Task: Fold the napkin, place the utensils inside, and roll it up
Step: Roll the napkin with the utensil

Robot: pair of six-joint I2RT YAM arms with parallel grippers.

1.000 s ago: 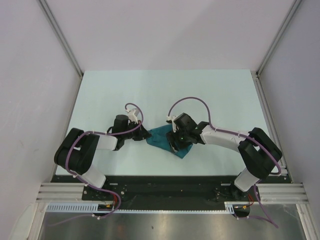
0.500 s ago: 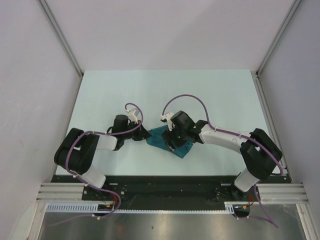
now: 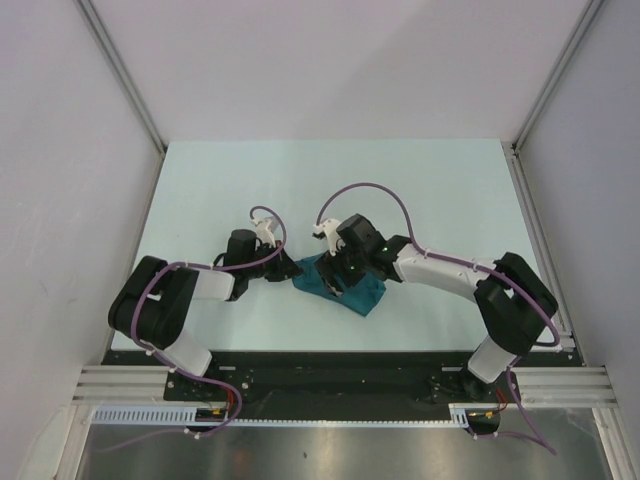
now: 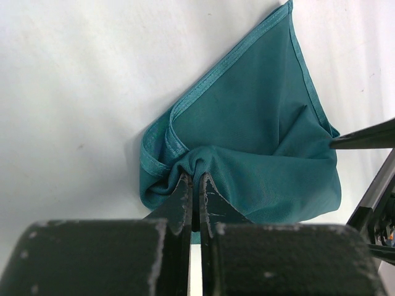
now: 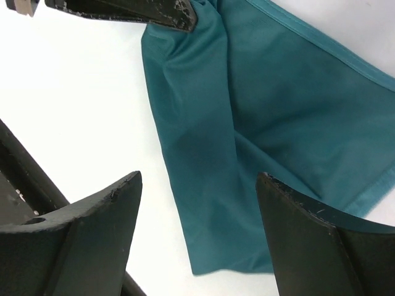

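a bunched edge of the napkin (image 4: 259,142) is pinched in the closed left gripper (image 4: 192,185), seemingly to anchor it on the surface (image 4: 74,92), while the right gripper (image 5: 197,179) is held wide open, empty, directly over the cloth.

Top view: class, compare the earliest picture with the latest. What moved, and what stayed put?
The right gripper slid left across the napkin, a little farther from the bases, with its jaws open and gripping nothing. The left gripper stayed shut on the napkin's bunched corner, and the napkin barely shifted.
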